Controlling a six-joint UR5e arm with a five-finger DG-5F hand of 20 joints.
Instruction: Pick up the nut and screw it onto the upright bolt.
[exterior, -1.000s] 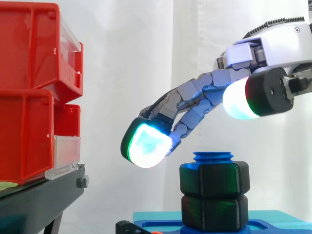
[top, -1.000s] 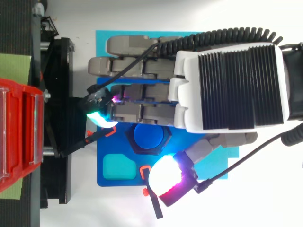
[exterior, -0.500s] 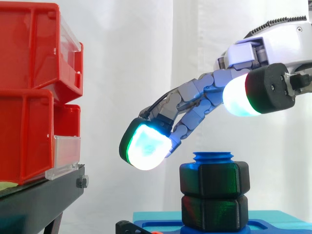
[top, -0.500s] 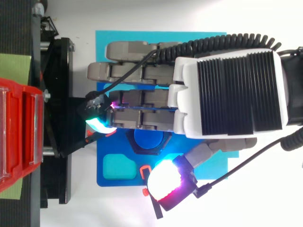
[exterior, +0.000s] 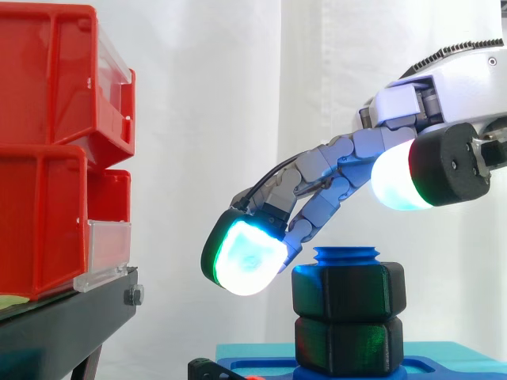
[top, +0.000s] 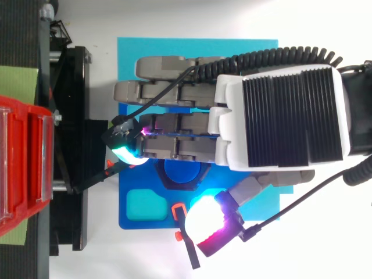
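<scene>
white curtain, red bins on black stand, robot hand spread empty above nut on bolt

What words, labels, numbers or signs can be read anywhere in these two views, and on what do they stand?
None can be read. The red bins, their clear label holder, the black nuts, the blue base and the hand show no print.
The base bears only small orange corner marks, not characters.
</scene>
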